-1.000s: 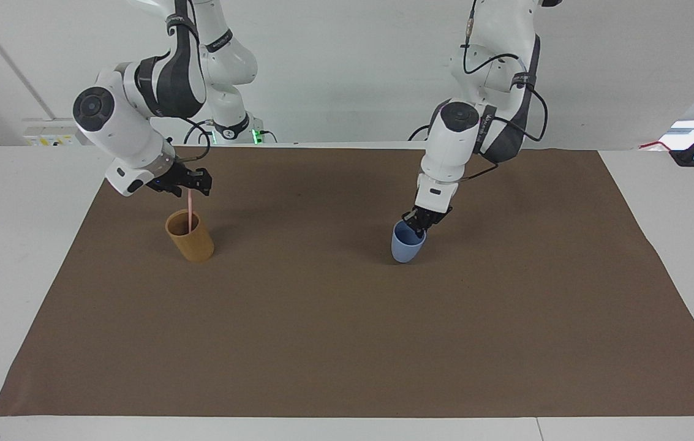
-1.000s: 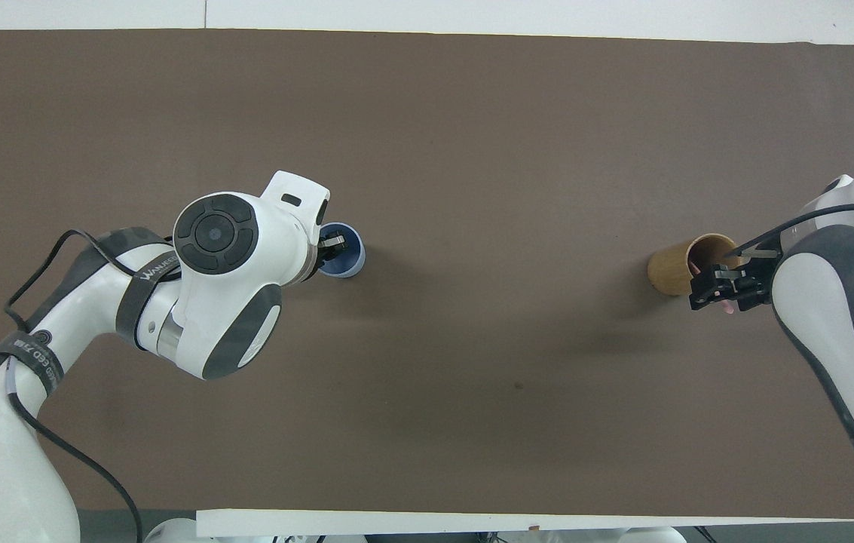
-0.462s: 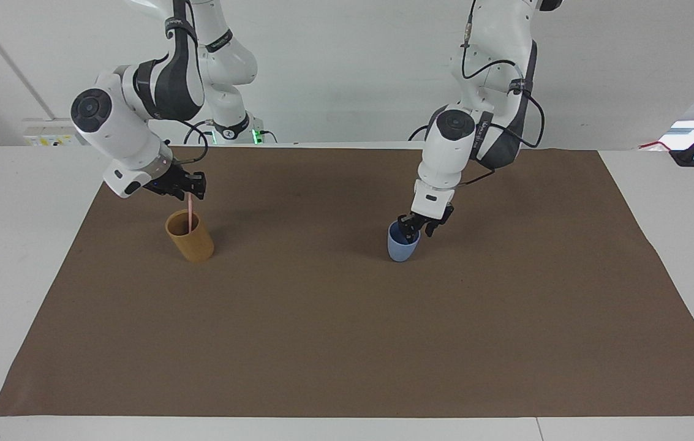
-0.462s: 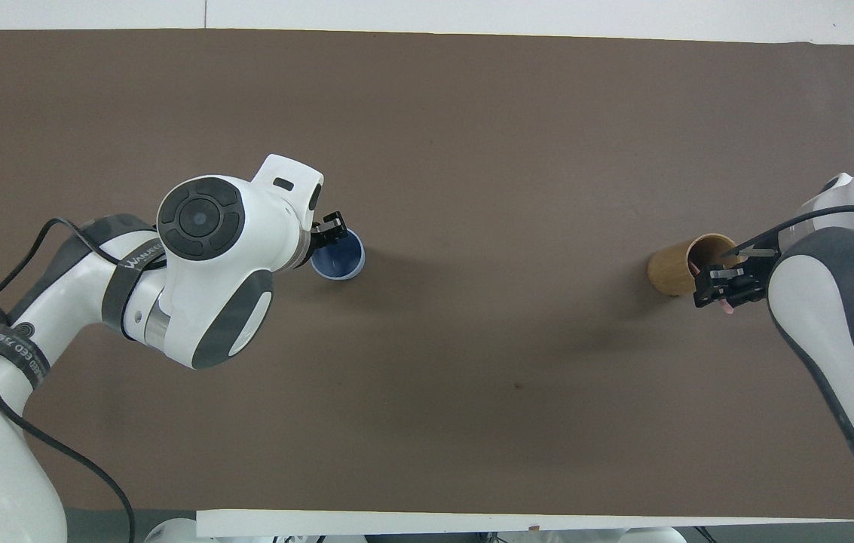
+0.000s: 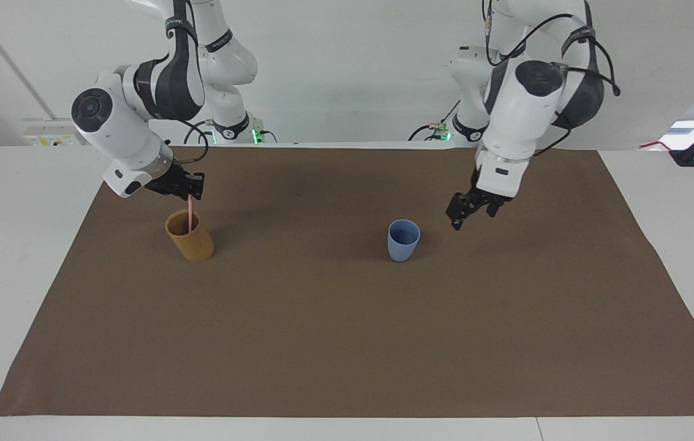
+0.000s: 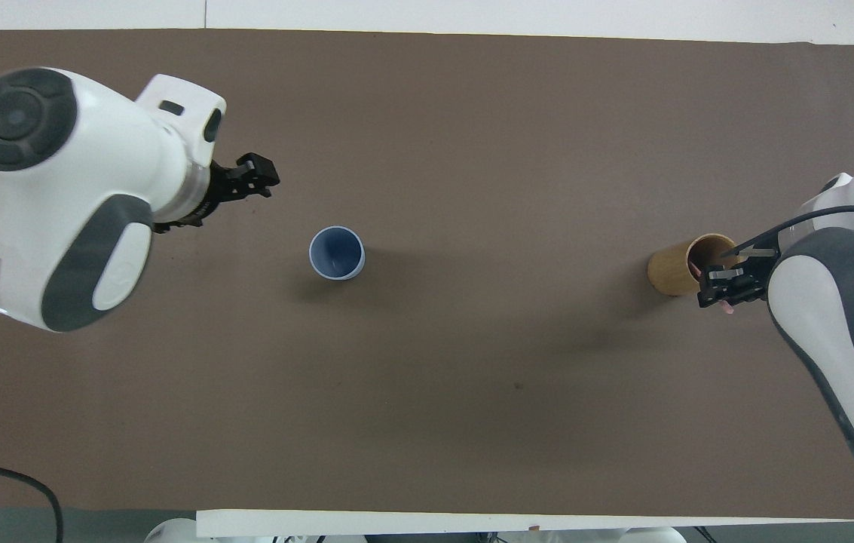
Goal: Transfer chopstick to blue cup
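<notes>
The blue cup (image 5: 403, 241) stands upright on the brown mat, with nothing in it; it also shows in the overhead view (image 6: 337, 253). My left gripper (image 5: 472, 217) is open and empty, raised over the mat beside the cup toward the left arm's end, clear of it (image 6: 264, 175). My right gripper (image 5: 190, 188) is closing on the top of the pale pink chopstick (image 5: 190, 218), whose lower end stands inside the tan-brown cup (image 5: 190, 236). In the overhead view the right gripper (image 6: 728, 285) hangs over that cup's rim (image 6: 674, 265).
The brown mat (image 5: 347, 343) covers most of the white table (image 5: 3, 245). The two cups stand apart in a row across the mat, the tan-brown one toward the right arm's end.
My left gripper has let go of the blue cup's rim, risen and swung away toward the left arm's end. The cup stays upright. My right gripper has partly closed around the chopstick.
</notes>
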